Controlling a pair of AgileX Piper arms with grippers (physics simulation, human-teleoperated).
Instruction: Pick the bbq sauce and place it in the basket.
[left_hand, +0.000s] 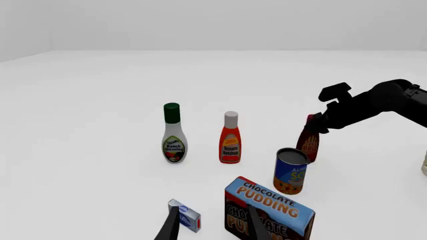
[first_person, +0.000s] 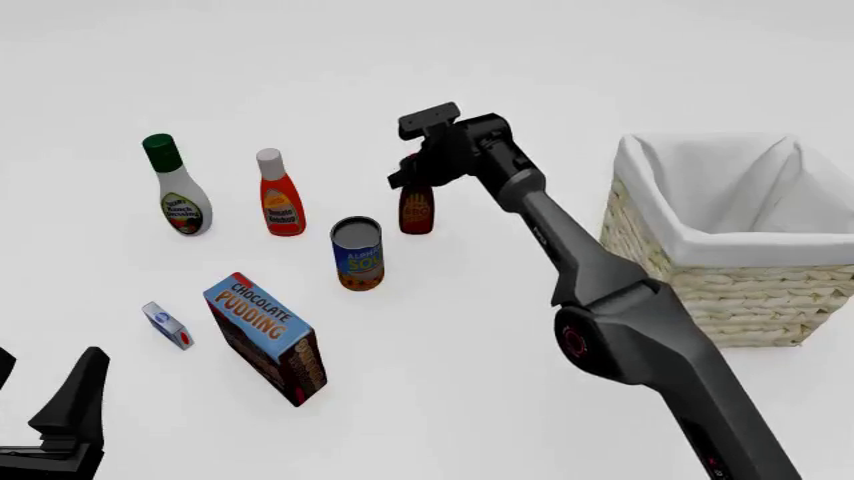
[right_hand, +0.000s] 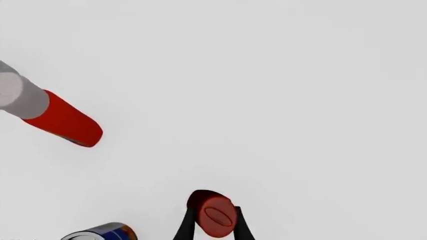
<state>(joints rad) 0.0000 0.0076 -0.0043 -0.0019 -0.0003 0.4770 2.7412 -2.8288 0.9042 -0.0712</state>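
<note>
On the bench: right gripper at the bbq sauce, basket well to its right.
Left gripper idles with fingers parted; right fingers straddle the upright bottle's cap for lifting, grip unconfirmed.

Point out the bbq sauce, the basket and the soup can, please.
bbq sauce (first_person: 416, 211): front view, on its orange label.
basket (first_person: 667, 262): front view, on the woven front wall.
soup can (first_person: 356, 257): front view, on the blue label.
</note>
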